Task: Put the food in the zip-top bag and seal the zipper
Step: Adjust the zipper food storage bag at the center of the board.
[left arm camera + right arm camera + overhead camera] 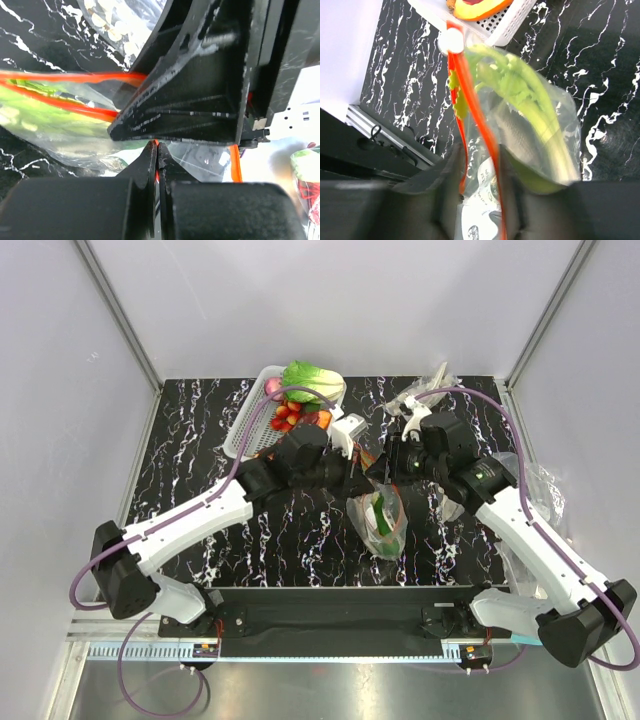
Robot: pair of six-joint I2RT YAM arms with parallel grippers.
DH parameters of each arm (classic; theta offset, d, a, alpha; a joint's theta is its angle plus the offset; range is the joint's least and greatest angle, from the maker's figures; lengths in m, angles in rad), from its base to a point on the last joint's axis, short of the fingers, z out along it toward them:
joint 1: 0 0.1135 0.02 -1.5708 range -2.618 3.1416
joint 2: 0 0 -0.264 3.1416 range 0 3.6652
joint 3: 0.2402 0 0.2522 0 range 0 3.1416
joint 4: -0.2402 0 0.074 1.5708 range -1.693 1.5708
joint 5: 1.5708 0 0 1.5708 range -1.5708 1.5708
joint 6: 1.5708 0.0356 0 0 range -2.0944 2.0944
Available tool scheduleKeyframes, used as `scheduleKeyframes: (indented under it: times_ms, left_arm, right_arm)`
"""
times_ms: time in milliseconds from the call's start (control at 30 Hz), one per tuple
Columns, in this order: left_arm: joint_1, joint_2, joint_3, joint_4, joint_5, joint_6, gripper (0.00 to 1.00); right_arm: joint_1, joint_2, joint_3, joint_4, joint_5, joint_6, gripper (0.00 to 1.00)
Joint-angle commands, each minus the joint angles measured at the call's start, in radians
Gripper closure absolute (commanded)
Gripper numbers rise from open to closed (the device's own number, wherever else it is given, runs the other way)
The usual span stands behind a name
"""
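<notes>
A robotics lab test booth. My black marble-patterned table [290, 540] is boxed in behind and on both sides by plain white panels [350, 300] set in bare metal posts [122, 325]. Along the table's near edge, a metal rail [330, 652] carries my two arm bases and loose purple cables [121, 665].

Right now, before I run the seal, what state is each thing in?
Bag: held at its mouth, loaded.
Zipper: strips apart, not sealed.
Leek: inside the bag.
Left gripper: jaws shut on the zipper.
Right gripper: jaws open, straddling the zipper.
Basket: upright, cabbage in it.
</notes>
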Motion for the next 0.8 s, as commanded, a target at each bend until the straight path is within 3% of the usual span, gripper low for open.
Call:
scheduleKeyframes:
  times_ms: [0,33,67,100,200,333,433,567,767]
  left_arm:
    - [-0.012,0.001,0.085,0.035,-0.002,0.029,1.00]
    - [-0.013,0.003,0.090,0.033,-0.002,0.030,1.00]
    - [-0.013,0.004,0.092,0.032,-0.003,0.029,1.00]
    - [-0.012,0.003,0.092,0.029,0.000,0.029,0.87]
    - [-0.010,-0.051,0.057,0.030,-0.017,0.042,0.51]
    - [0.019,-0.172,0.001,-0.001,-0.091,0.059,0.30]
    - [0.110,-0.264,-0.064,-0.008,-0.063,0.053,0.24]
    - [0.287,-0.358,-0.216,0.099,0.103,0.050,0.16]
    - [0.398,-0.398,-0.440,0.430,0.326,0.016,0.12]
  right_arm:
    - [0.000,0.012,0.036,0.002,0.014,-0.017,0.67]
    - [0.000,0.014,0.038,0.002,0.019,-0.019,0.84]
    - [0.001,0.015,0.044,-0.005,0.020,-0.022,0.91]
    - [0.000,0.009,0.047,-0.008,0.033,-0.030,0.98]
    - [0.000,-0.015,0.056,-0.022,0.051,-0.060,1.00]
    - [-0.002,-0.060,0.053,-0.022,0.016,-0.135,1.00]
    - [-0.002,-0.078,0.044,-0.018,-0.035,-0.189,1.00]
    - [-0.002,-0.085,0.039,0.010,-0.160,-0.237,1.00]
    - [-0.002,-0.056,0.070,0.005,-0.312,-0.264,1.00]
